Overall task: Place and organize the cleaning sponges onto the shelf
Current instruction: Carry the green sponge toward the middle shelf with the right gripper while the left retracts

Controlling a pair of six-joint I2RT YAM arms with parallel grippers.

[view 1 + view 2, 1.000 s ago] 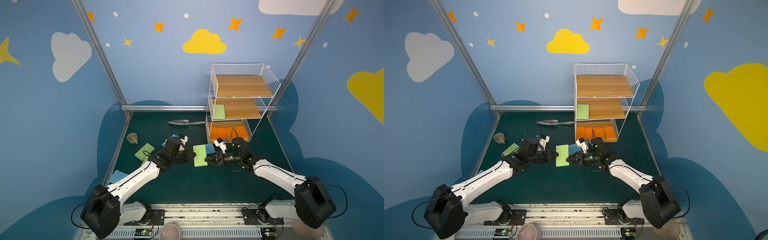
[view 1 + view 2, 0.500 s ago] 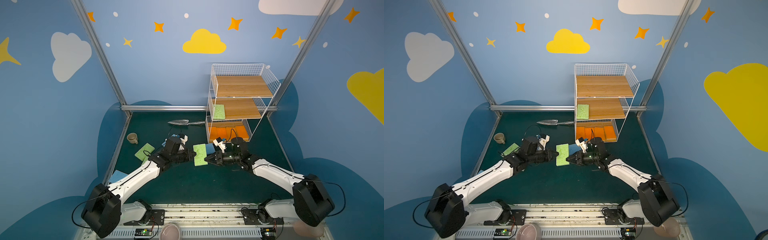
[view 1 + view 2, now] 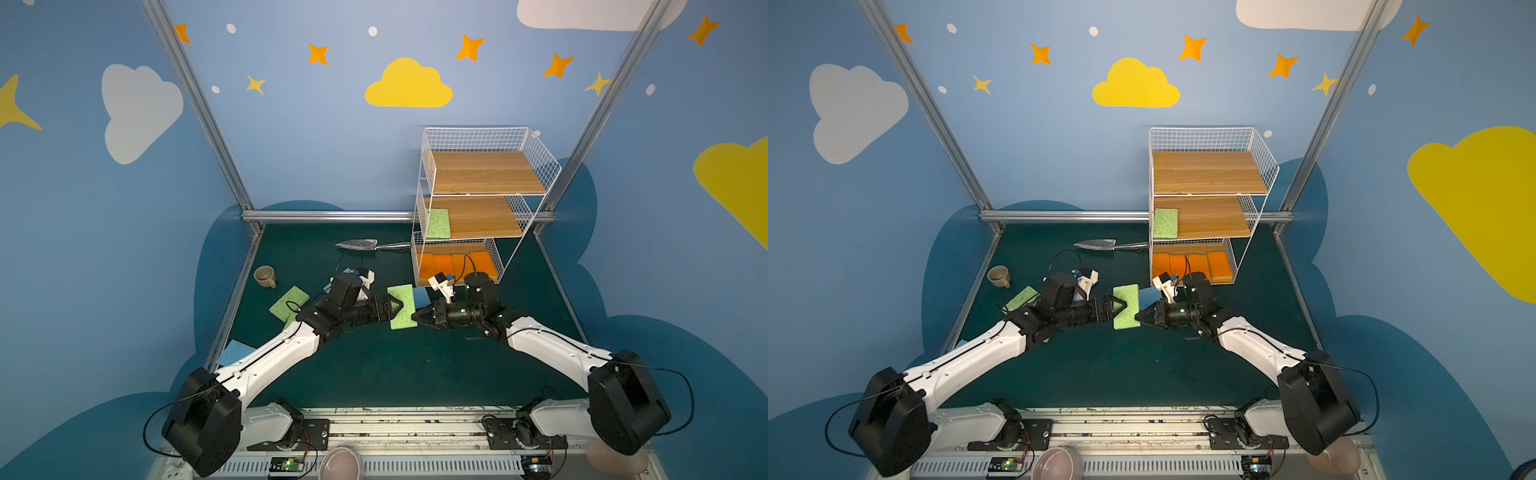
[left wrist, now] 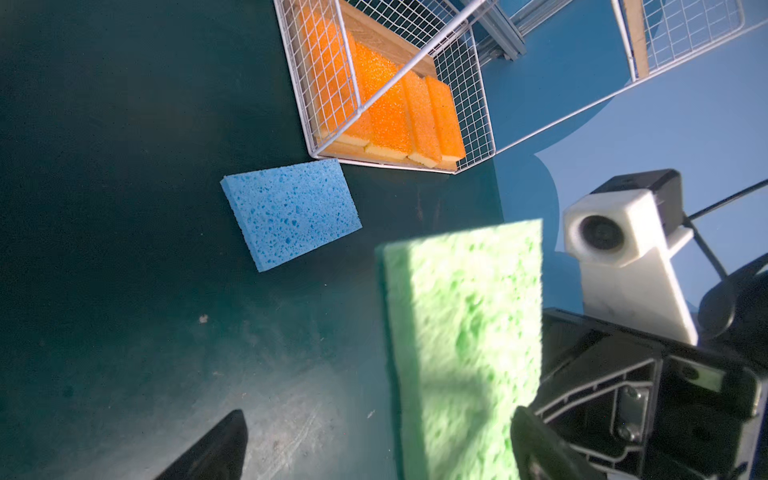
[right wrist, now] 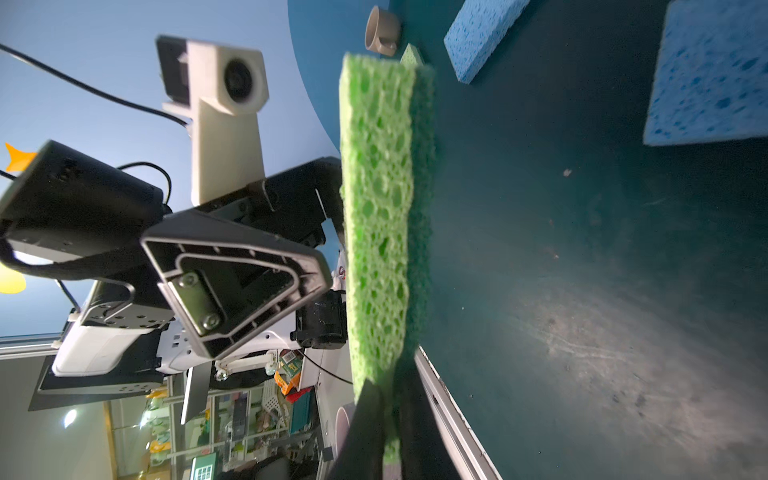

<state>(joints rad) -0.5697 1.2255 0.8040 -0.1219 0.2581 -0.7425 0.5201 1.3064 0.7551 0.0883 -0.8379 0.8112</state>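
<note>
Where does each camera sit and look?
Top views: high behind the robot, looking down on the shelf, whole left arm and right arm.
Left wrist: on the left arm, facing the green sponge, blue sponge, shelf; open left gripper shows.
Right wrist: on the right arm, facing the left gripper; right gripper pinches the green sponge.
Shared: all show the green sponge.

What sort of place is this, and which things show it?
Probably a robot test booth, not a kitchen: left arm and right arm fixed to a rail, a metal frame post, a painted cloud.
</note>
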